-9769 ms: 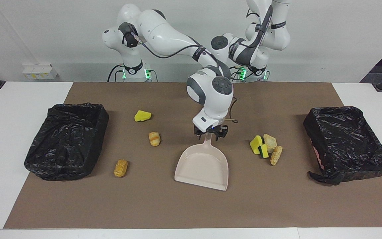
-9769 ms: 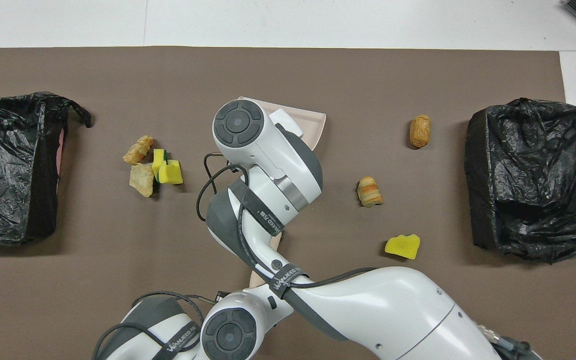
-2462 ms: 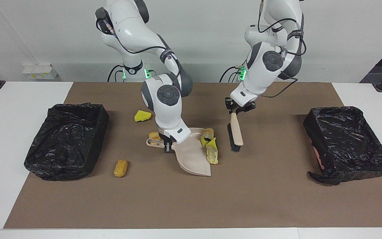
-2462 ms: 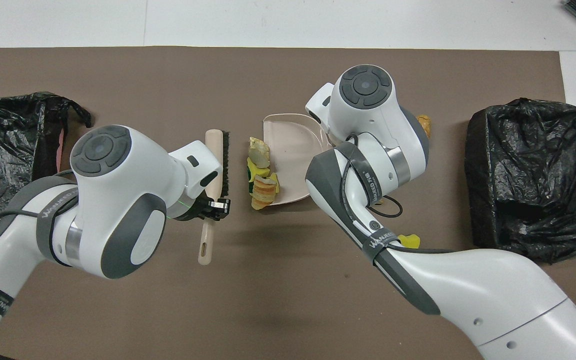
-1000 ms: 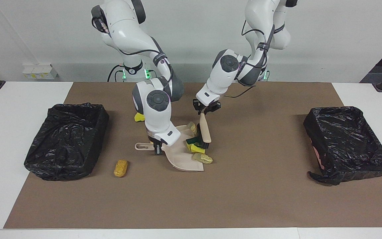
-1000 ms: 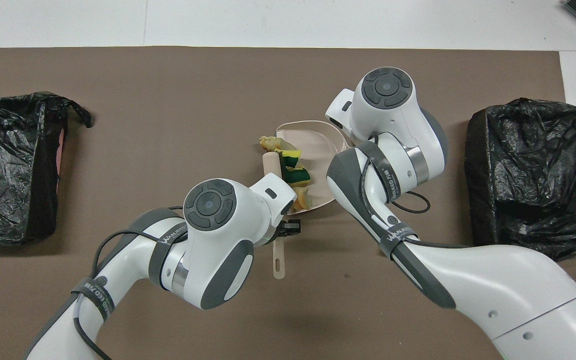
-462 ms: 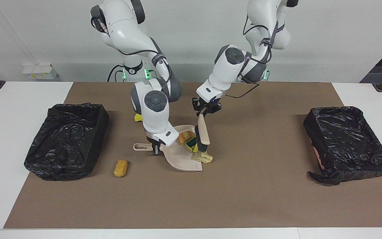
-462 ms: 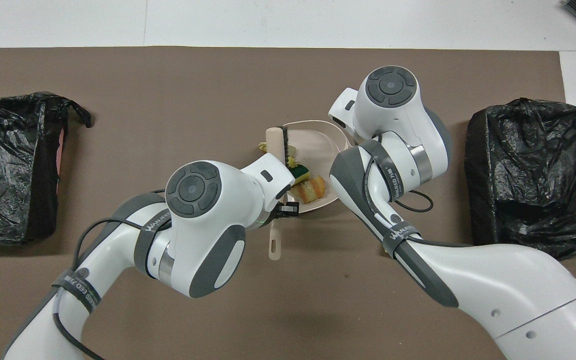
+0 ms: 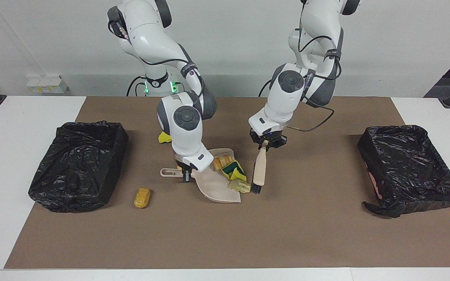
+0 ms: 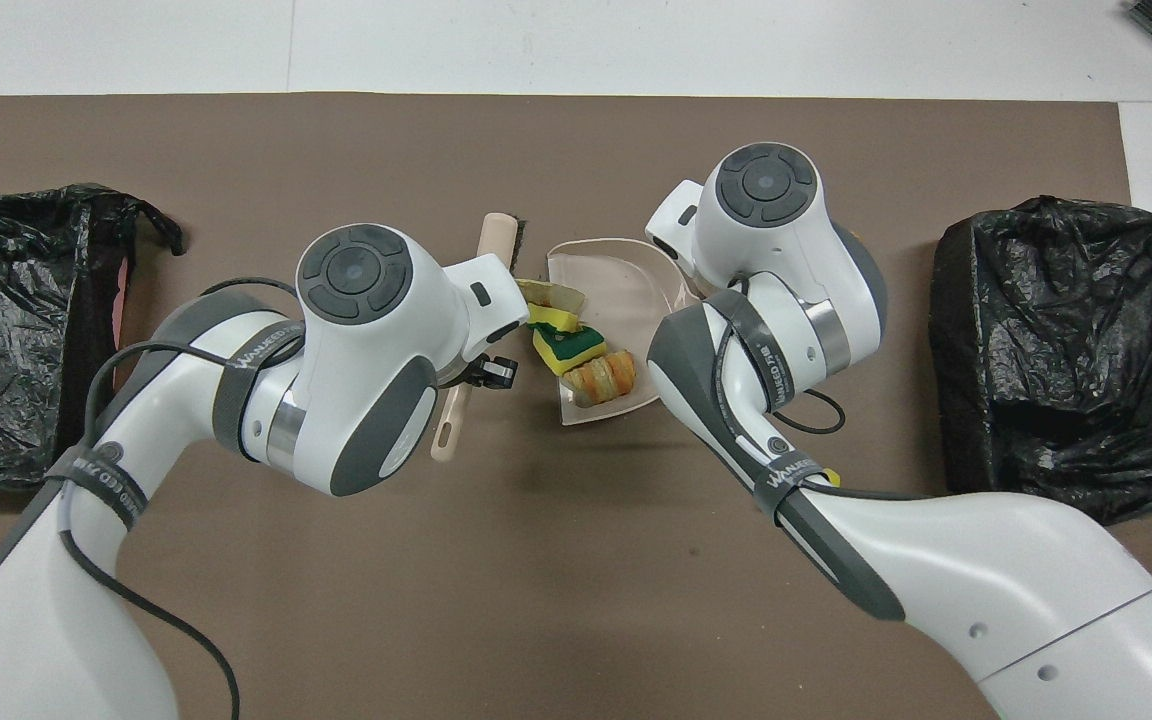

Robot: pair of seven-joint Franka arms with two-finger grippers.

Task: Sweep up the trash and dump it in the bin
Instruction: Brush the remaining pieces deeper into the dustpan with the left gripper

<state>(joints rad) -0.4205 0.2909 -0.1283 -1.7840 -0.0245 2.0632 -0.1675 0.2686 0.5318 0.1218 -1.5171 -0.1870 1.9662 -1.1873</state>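
Facing left arm's end: trash (image 9: 233,173) row

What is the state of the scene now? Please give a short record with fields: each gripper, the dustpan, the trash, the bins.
left gripper: shut on the brush handle, over the mat beside the dustpan
right gripper: shut on the dustpan handle
dustpan: on the mat, mouth toward the brush
trash in dustpan: a pile of yellow, green and tan scraps at its mouth
trash on mat: tan chunk beside the bin at the right arm's end; yellow piece partly hidden by the right arm
bins: two black-lined bins, one at each end
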